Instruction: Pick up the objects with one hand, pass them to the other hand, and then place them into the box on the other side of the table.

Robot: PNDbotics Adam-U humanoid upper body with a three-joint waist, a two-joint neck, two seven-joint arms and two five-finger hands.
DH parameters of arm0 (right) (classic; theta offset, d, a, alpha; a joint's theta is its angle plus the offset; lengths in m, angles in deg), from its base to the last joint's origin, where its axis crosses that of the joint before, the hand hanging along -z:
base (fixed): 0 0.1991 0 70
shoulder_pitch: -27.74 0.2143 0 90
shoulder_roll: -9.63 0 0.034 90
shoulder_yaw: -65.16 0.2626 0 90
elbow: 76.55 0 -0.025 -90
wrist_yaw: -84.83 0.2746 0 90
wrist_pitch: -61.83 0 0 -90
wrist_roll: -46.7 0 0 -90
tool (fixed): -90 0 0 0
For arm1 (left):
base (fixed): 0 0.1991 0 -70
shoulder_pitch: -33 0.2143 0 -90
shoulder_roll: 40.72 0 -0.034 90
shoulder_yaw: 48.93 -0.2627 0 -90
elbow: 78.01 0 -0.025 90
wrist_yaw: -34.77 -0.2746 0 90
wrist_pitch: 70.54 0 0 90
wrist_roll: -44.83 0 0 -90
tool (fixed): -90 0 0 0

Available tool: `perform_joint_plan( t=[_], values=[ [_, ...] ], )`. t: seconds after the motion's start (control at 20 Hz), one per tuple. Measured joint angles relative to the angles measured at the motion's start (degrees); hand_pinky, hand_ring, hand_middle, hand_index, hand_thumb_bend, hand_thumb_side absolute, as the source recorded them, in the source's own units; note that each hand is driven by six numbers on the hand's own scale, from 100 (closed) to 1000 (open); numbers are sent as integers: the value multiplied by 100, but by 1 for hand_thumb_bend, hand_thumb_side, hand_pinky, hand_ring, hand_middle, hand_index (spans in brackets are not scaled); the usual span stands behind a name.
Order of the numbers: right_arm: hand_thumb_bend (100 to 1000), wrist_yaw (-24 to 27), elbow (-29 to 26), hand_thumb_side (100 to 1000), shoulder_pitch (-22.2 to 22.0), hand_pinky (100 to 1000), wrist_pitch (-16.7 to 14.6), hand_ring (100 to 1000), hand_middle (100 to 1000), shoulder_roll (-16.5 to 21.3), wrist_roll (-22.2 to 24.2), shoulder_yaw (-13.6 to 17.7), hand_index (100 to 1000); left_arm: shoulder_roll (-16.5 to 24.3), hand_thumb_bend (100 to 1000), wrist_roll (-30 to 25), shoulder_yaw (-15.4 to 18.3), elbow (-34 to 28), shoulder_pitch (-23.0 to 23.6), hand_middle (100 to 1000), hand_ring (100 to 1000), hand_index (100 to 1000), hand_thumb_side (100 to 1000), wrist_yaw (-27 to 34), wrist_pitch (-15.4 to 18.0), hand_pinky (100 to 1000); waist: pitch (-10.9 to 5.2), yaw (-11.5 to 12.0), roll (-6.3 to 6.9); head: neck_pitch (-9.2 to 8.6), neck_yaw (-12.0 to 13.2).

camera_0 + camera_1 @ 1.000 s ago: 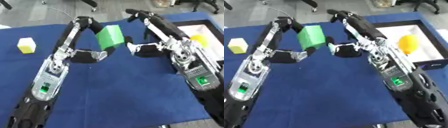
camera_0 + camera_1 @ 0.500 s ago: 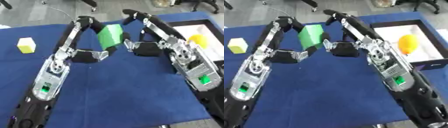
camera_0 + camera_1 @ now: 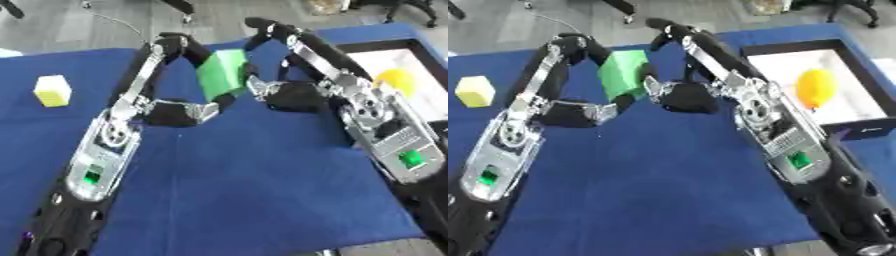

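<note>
— Left hand (image 3: pixel 206 111) grips the green block (image 3: pixel 222 73) mid-table; right hand (image 3: pixel 677 96) touches it, grasp unclear.
— Progress?
— Handover underway; yellow object (image 3: pixel 815 87) already in box (image 3: pixel 868 122), yellow cube (image 3: pixel 52 90) waits.

Your two arms are long black links with silver-grey metal housings at the joints, each forearm carrying a small green square marking on a pale panel, ending in a dark left hand (image 3: pixel 188 111) and a dark right hand (image 3: pixel 682 96) with silver parts.
</note>
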Motion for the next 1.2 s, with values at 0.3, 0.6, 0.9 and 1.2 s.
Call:
perform_joint_plan(
  t=[0.3, 0.6, 0.9, 1.2],
  values=[
    [100, 135, 1, 682, 2, 391, 188, 1000, 768, 0, -93, -7, 1000, -4, 467, 55, -18, 9, -8, 317, 481, 556, 112, -303, 18, 730, 0, 0, 0, 0, 0],
    [100, 597, 6, 739, 2, 384, 396, 1000, 765, 1, -435, -21, 1000, -50, 479, 182, -33, 100, -39, 317, 483, 561, 120, -650, 23, 729, 0, -1, 0, 0, 6],
    [100, 779, 8, 779, 2, 402, 575, 1000, 767, 4, -677, -51, 1000, -52, 478, 417, -52, 133, -57, 319, 486, 565, 135, -1121, 27, 728, 0, -1, 0, 0, 26],
    [100, 806, 10, 819, 0, 416, 764, 1000, 775, 6, -712, -97, 1000, -55, 470, 704, -70, 123, -82, 326, 490, 570, 148, -1609, -2, 728, 0, -1, 0, 0, 27]
  ],
)
